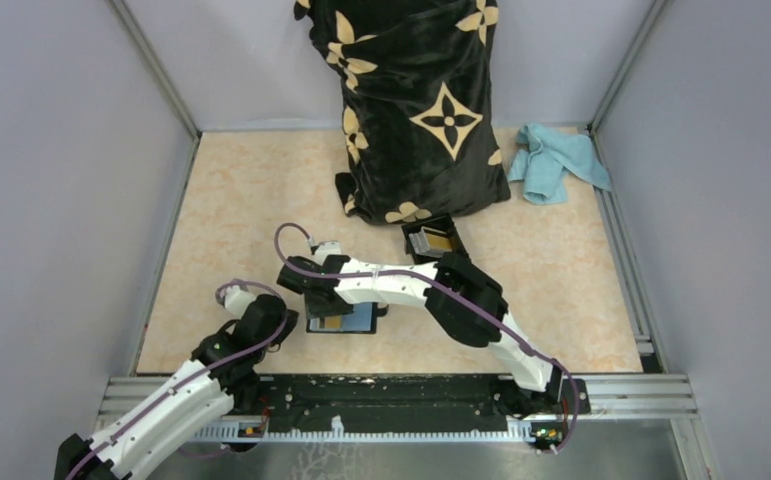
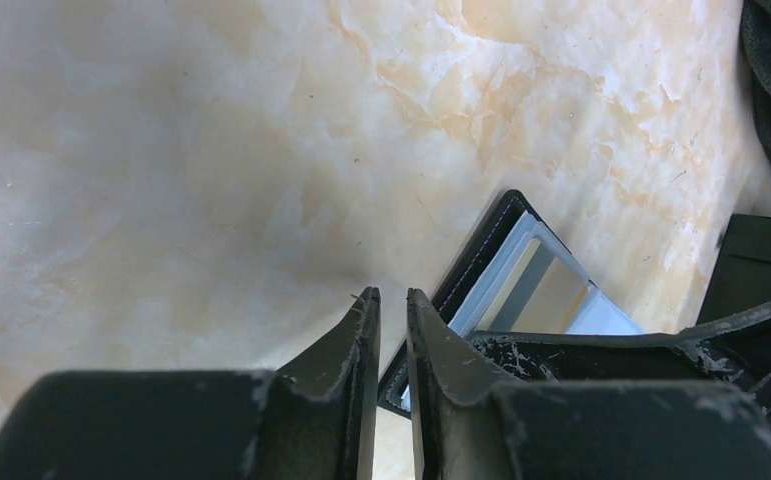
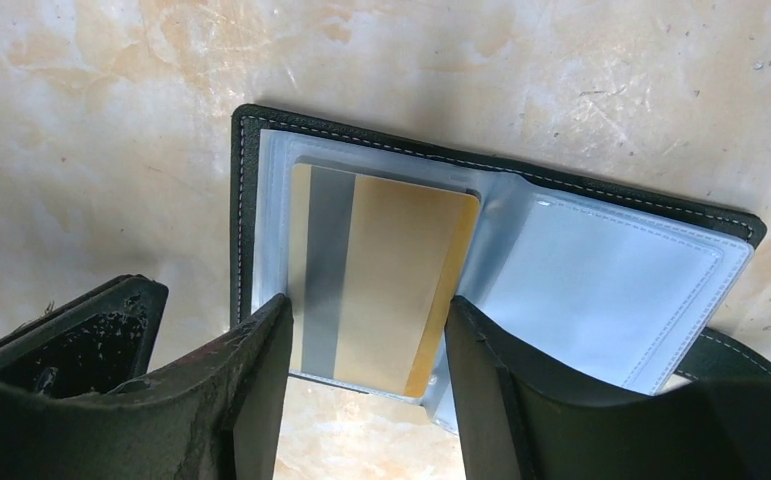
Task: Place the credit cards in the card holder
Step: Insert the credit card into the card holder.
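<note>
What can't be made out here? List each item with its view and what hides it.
Top external: the card holder lies partly under the right arm; its pockets are unreadable.
Right wrist: the gold card sits between the jaws; whether they pinch it is unclear.
Top external: cards in the black slotted box are too small to count.
Left wrist: the right arm covers the holder's right side.

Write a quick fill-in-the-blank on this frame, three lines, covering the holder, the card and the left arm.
1. The card holder lies ___ on the marbled table.
2. The card between the fingers of the right gripper is ___ with a grey stripe.
3. The left gripper, jaws nearly closed, holds ___.

Missing words: open; gold; nothing.
</note>
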Robot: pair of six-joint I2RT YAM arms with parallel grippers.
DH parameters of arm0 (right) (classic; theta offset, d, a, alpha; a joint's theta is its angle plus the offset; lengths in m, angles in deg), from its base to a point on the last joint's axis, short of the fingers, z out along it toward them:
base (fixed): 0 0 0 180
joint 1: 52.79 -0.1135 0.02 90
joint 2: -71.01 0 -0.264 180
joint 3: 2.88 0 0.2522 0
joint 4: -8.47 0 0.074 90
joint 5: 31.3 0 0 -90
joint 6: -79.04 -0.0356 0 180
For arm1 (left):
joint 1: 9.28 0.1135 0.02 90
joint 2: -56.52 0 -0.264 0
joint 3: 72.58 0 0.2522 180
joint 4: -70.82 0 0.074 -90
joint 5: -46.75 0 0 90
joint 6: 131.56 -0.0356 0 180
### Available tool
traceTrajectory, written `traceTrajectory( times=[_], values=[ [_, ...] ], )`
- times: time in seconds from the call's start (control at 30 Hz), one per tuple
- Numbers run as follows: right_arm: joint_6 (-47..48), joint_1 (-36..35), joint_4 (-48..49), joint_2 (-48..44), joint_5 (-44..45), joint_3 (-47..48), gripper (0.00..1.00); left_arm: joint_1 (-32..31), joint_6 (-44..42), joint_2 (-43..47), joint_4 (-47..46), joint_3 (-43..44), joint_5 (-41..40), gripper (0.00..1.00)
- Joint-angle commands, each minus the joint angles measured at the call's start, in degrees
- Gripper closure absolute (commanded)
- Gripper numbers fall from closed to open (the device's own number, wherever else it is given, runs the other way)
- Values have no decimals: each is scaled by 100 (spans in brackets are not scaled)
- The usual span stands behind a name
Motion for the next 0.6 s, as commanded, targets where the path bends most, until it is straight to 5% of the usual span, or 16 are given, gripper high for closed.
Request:
traceTrajectory(
  times=[0.0, 0.57],
  values=[
    [81, -54, 839, 211, 138, -549, 43, -32, 137, 130, 350, 34, -242, 78],
    [949, -58, 1495, -1590, 454, -1311, 28, -32, -124, -320, 289, 557, -528, 78]
  ],
)
